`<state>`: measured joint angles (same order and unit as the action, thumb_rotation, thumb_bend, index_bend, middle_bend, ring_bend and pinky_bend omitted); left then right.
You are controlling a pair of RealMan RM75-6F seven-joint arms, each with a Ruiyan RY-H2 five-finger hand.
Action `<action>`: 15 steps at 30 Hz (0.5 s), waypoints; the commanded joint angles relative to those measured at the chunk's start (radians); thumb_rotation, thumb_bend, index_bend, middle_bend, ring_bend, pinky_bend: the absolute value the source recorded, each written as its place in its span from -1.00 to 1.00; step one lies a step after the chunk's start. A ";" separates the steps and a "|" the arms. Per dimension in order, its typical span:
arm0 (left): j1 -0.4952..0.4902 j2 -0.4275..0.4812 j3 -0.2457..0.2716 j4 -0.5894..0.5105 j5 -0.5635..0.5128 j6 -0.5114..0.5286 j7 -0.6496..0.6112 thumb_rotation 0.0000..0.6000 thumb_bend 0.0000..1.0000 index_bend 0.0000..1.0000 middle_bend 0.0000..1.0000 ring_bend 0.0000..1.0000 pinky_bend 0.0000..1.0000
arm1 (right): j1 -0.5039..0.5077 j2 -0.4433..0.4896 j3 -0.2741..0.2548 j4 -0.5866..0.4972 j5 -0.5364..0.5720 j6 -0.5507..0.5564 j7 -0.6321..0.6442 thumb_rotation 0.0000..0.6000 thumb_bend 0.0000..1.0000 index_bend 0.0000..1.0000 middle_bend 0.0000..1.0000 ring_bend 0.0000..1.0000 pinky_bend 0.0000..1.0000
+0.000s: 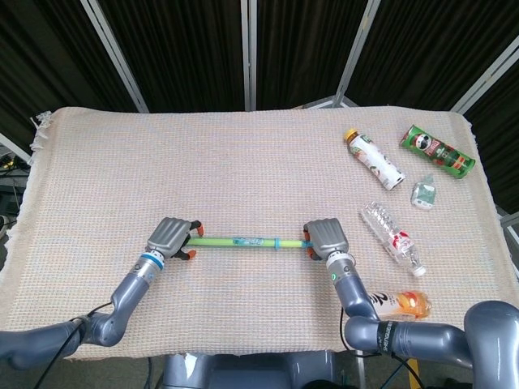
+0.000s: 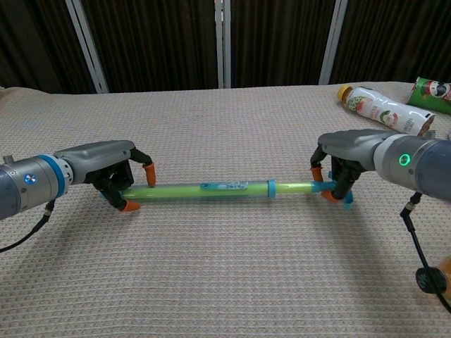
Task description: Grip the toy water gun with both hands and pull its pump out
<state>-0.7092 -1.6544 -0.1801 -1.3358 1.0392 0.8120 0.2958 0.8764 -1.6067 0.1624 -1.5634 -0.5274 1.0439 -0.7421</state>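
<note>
The toy water gun point(image 1: 243, 241) point(image 2: 201, 189) lies across the cloth: a green tube with a blue collar and a thin pump rod on its right. My left hand point(image 1: 173, 237) point(image 2: 113, 174) straddles the tube's left end and hides the nozzle. Its orange fingertips point(image 2: 150, 170) stand apart above and below the tube, not closed on it. My right hand point(image 1: 324, 237) point(image 2: 340, 160) grips the blue pump handle point(image 2: 344, 203) at the rod's right end, fingers curled around it.
On the right of the beige cloth point(image 1: 243, 162) lie a labelled bottle point(image 1: 375, 160) point(image 2: 384, 110), a green chip can point(image 1: 436, 151) point(image 2: 433, 94), a small clear bottle point(image 1: 422, 193), a clear plastic bottle point(image 1: 393, 237) and an orange drink bottle point(image 1: 399, 304).
</note>
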 commanded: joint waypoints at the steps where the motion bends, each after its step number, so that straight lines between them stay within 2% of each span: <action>1: -0.005 -0.011 0.001 0.015 0.000 0.001 -0.013 1.00 -0.31 -0.17 0.83 0.63 1.00 | 0.000 0.002 0.000 0.000 0.000 -0.001 0.002 1.00 -0.17 0.31 1.00 1.00 1.00; 3: -0.008 -0.016 0.004 0.022 0.000 -0.002 -0.015 1.00 -0.26 -0.14 0.83 0.63 1.00 | -0.001 0.004 -0.001 0.000 -0.001 -0.001 0.004 1.00 -0.17 0.31 1.00 1.00 1.00; 7: -0.015 -0.021 0.005 0.026 -0.006 0.004 -0.013 1.00 -0.10 0.16 0.83 0.63 1.00 | -0.002 0.011 -0.002 -0.002 -0.001 0.000 0.008 1.00 -0.17 0.32 1.00 1.00 1.00; 11: -0.015 -0.014 0.006 0.016 -0.005 0.022 -0.006 1.00 -0.08 0.36 0.83 0.63 1.00 | -0.005 0.020 -0.004 -0.011 -0.006 0.006 0.011 1.00 -0.17 0.32 1.00 1.00 1.00; 15: -0.012 0.000 0.007 0.000 -0.015 0.033 0.000 1.00 -0.08 0.47 0.83 0.63 1.00 | -0.012 0.033 -0.005 -0.025 -0.014 0.015 0.019 1.00 -0.17 0.32 1.00 1.00 1.00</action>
<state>-0.7221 -1.6573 -0.1732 -1.3336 1.0267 0.8432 0.2942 0.8660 -1.5752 0.1580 -1.5869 -0.5401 1.0569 -0.7242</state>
